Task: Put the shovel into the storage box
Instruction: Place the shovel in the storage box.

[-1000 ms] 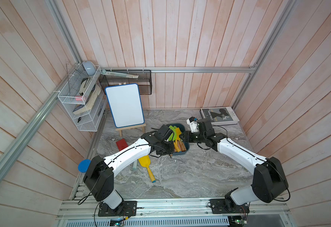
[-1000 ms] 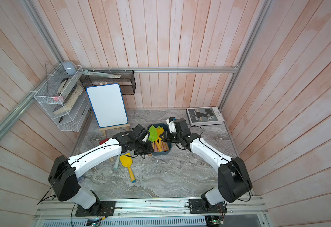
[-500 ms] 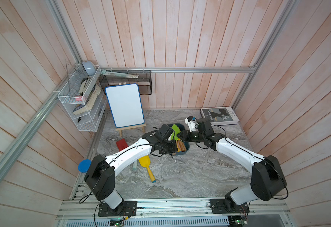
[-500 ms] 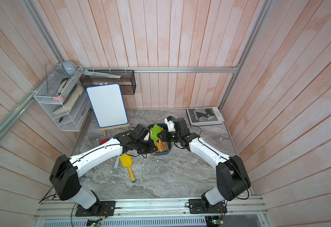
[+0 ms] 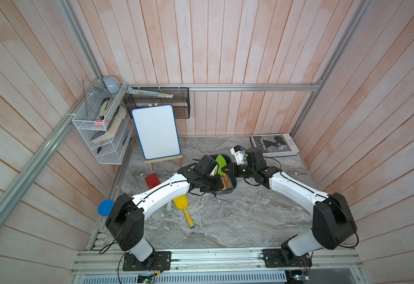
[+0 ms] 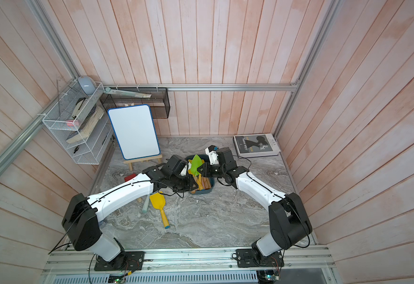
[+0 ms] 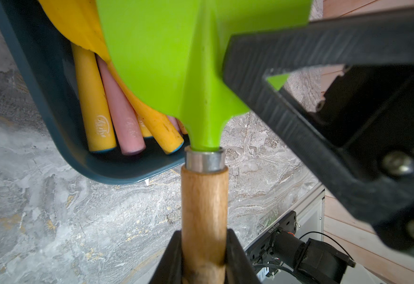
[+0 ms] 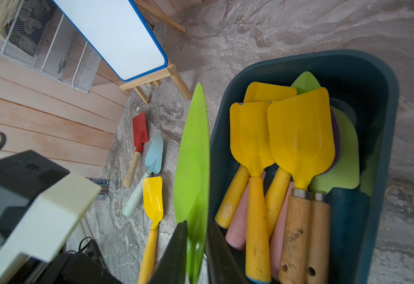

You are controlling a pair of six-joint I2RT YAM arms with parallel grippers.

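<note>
Pale pink wooden planks (image 5: 225, 49) wall the cell on three sides, edged with aluminium rails (image 5: 250, 87), and the desk (image 5: 238, 221) is a grey marble-patterned slab. Near its middle sits the storage box (image 5: 227, 193), a dark teal tub. Behind the storage box a whiteboard (image 5: 155, 132) leans on a small wooden easel (image 5: 163, 161), with a black mesh basket (image 5: 182, 108) and a white wire rack (image 5: 97, 137) on the walls farther off. A book (image 5: 274, 145) lies flat beyond the box on the right arm's side. On the left arm's side of the box a yellow shovel (image 5: 182, 203) lies on the desk, and a blue disc (image 5: 105, 207) sits farther out.

Both arms meet over the storage box in both top views. The green shovel (image 6: 196, 162) shows there as a bright blade above the tub, but the grips are hidden. In the left wrist view the left end effector (image 7: 203, 236) pinches the shovel's wooden handle, which sticks out past the box's rim over the desk. In the right wrist view the right end effector (image 8: 196, 233) is pressed onto the green blade, seen edge-on just beside the box's wall. This view alone shows the box's load in full: yellow shovels (image 8: 301, 137) lie over other green blades. It also shows a red shovel (image 8: 140, 127) and a pale blue trowel (image 8: 154, 157) whole on the desk, which the left arm partly covers from above.
</note>
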